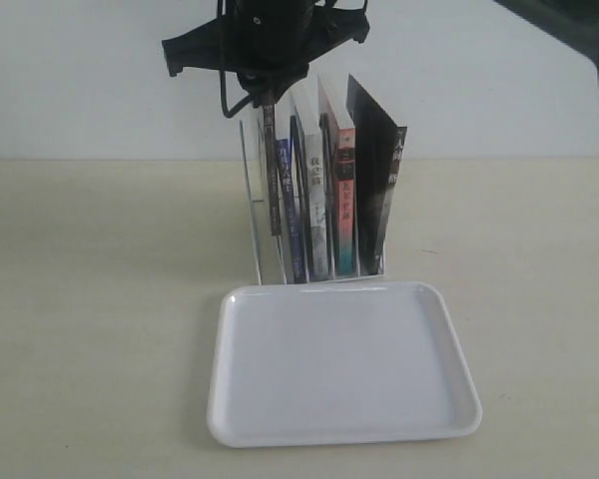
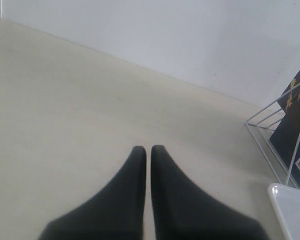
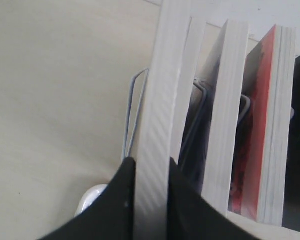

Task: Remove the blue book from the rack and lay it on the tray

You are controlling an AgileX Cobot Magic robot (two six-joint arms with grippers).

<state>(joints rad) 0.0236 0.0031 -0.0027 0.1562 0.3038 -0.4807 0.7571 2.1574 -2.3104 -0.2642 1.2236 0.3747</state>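
The rack stands behind the white tray and holds several upright books. My right gripper reaches down from above onto the leftmost one, a dark-spined book. In the right wrist view the right gripper is shut on the dark-spined book's white page edge, with the rack wire and a tray corner below. My left gripper is shut with nothing in it, low over bare table. The rack and a tray corner lie off to its side.
A blue-spined book, a white-spined book, a red-spined book and a black book fill the other slots. A white wall rises close behind the rack. Part of a dark arm hangs at the upper right.
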